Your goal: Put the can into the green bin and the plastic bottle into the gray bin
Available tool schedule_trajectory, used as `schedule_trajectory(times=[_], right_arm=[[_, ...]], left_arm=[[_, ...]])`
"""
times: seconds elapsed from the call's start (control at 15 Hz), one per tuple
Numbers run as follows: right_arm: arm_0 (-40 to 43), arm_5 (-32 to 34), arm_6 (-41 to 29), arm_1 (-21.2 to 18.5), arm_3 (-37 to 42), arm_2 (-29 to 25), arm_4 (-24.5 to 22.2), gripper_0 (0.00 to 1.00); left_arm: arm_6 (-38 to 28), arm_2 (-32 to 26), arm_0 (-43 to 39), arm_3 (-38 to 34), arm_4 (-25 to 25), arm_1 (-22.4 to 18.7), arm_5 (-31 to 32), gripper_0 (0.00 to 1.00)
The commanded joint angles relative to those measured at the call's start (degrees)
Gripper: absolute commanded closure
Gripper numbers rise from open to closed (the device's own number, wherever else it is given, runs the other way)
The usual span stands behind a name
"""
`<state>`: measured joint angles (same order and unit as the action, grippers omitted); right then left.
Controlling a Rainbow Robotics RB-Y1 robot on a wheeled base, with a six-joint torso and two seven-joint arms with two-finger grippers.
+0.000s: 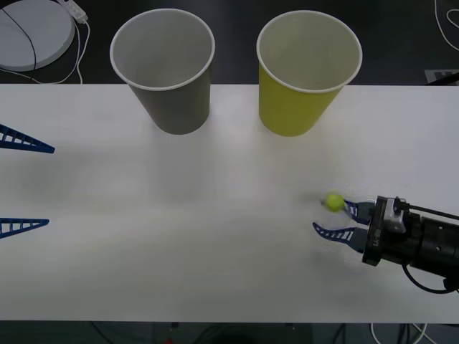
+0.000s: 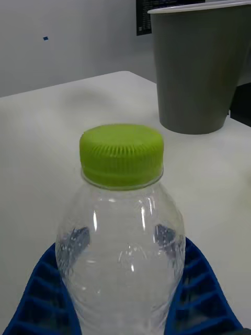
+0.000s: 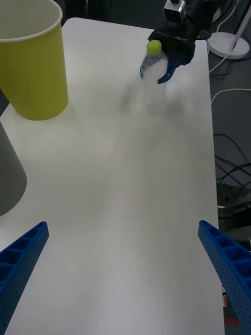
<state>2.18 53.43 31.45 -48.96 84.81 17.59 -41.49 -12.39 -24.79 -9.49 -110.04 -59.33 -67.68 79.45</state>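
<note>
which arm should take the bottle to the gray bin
Right: the right gripper already has its fingers around the plastic bottle; the left gripper sits open, holding nothing, though nearer the gray bin.

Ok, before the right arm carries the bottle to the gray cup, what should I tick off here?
1. Right gripper around the plastic bottle, fingers on both sides below the shoulder: ok.
2. Firm contact on the bottle: cannot tell.
3. Bottle upright, lime cap on: ok.
4. Gray bin upright, mouth open, at the table's far edge: ok.
5. Green bin stands nearer the right gripper than the gray one; the path must pass it: ok, but watch.
6. Left gripper open at the table's left edge, apart from both bins: ok.
</note>
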Motion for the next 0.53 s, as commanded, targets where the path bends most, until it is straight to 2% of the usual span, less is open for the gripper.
schedule_trajectory(times=[0.07,0.53], right_arm=[[0.02,0.0,-0.25,-0.44,0.0,-0.01,0.71,1.0],[0.02,0.8,-1.13,-4.75,0.27,-0.1,6.78,1.0]], left_arm=[[0.0,0.0,0.0,0.0,0.0,0.0,0.0,0.0],[0.0,0.0,0.0,0.0,0.0,0.0,0.0,0.0]])
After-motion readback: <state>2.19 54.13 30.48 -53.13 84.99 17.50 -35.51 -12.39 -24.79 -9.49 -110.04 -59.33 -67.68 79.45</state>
